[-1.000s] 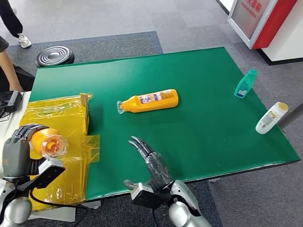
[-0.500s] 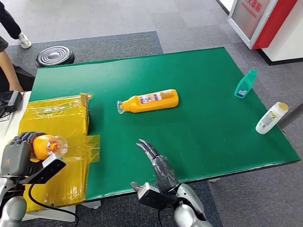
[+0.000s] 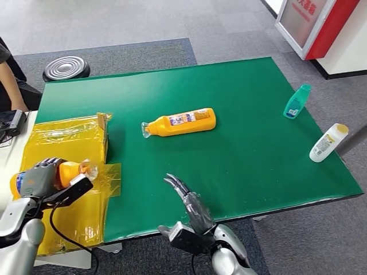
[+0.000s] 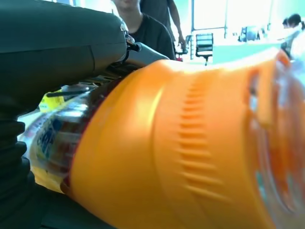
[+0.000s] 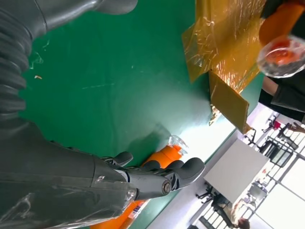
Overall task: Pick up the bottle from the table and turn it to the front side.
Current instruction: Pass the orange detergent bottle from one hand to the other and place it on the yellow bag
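The left hand [image 3: 39, 180] grips an orange bottle [image 3: 69, 172] around its body, holding it on its side above the yellow plastic-wrapped box [image 3: 65, 146], the clear cap pointing toward the green table [image 3: 242, 114]. From the left wrist camera the orange bottle [image 4: 172, 143] shows close up, its ribbed shoulder and clear cap away from the hand [image 4: 54, 43], its printed label nearest the palm.

The right hand [image 3: 192, 203] holds nothing; its fingers are apart and stretched out over the table's near edge, well short of a second orange bottle [image 3: 182, 122] that lies on its side near the table's centre, cap toward the box. The right wrist camera shows the right hand [image 5: 144, 179] with fingers extended above the green surface.

A teal bottle [image 3: 297, 102] and a white bottle with a yellow cap [image 3: 328, 143] stand near the table's right edge, apart from each other. A person's arm [image 3: 11, 80] shows beyond the table's far left corner.
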Robot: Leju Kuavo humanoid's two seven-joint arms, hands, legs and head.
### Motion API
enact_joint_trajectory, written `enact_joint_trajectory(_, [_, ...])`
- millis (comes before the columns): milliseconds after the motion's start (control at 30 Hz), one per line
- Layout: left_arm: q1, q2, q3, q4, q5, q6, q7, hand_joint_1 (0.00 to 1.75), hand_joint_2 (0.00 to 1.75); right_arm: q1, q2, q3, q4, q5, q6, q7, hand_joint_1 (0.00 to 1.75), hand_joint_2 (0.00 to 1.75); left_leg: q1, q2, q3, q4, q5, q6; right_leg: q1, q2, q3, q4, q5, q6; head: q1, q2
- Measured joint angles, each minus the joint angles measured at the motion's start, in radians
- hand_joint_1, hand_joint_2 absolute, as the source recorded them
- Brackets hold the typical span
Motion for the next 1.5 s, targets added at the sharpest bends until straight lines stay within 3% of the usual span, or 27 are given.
enact_joint_trajectory(633, [-0.185, -0.084, -0.174, 0.245, 0.045, -0.083, 0.024, 1.71, 1.75, 0.016, -0.038, -0.026, 0.052, -0.048, -0.003, -0.057, 0.0, 1.75, 0.0, 0.0, 0.0, 0.0, 0.0, 0.0, -0.001, 0.0, 0.0, 0.0, 0.0, 0.001, 0.0, 0.0])
enact_joint_trajectory(733, [-0.209, -0.084, -0.198, 0.277, 0.08, -0.101, 0.022, 1.22, 1.75, 0.017, -0.041, -0.027, 0.053, -0.048, -0.003, -0.061, 0.0, 1.75, 0.0, 0.0, 0.0, 0.0, 0.001, 0.001, -0.001, 0.0, 0.001, 0.0, 0.0, 0.001, 0.0, 0.0])
enact_joint_trajectory(867, [-0.246, -0.082, -0.23, 0.327, 0.116, -0.132, 0.029, 0.19, 1.75, 0.017, -0.048, -0.028, 0.058, -0.051, -0.003, -0.065, 0.0, 1.75, 0.0, 0.0, 0.002, 0.0, 0.001, 0.001, -0.001, 0.0, 0.003, 0.0, 0.0, 0.001, 0.0, 0.0])
enact_joint_trajectory(900, [-0.254, -0.08, -0.238, 0.339, 0.128, -0.14, 0.034, 0.05, 1.75, 0.016, -0.05, -0.028, 0.059, -0.051, -0.003, -0.066, 0.0, 1.75, -0.001, 0.0, 0.002, 0.0, 0.001, 0.001, -0.001, 0.0, 0.004, 0.0, 0.0, 0.001, 0.0, 0.0])
enact_joint_trajectory(1133, [-0.262, -0.068, -0.276, 0.39, 0.2, -0.194, 0.074, 0.0, 1.75, 0.017, -0.057, -0.028, 0.063, -0.056, -0.004, -0.065, 0.0, 1.75, -0.001, 0.0, 0.003, 0.0, 0.002, 0.002, -0.001, 0.0, 0.004, 0.0, 0.002, 0.002, 0.0, 0.0])
enact_joint_trajectory(1500, [-0.254, -0.02, -0.286, 0.365, 0.368, -0.224, 0.09, 0.0, 1.75, 0.024, -0.073, -0.028, 0.064, -0.067, -0.019, -0.056, 0.0, 1.75, 0.0, 0.0, 0.004, 0.0, 0.002, 0.0, -0.001, 0.0, 0.004, 0.0, 0.002, 0.001, 0.0, 0.0])
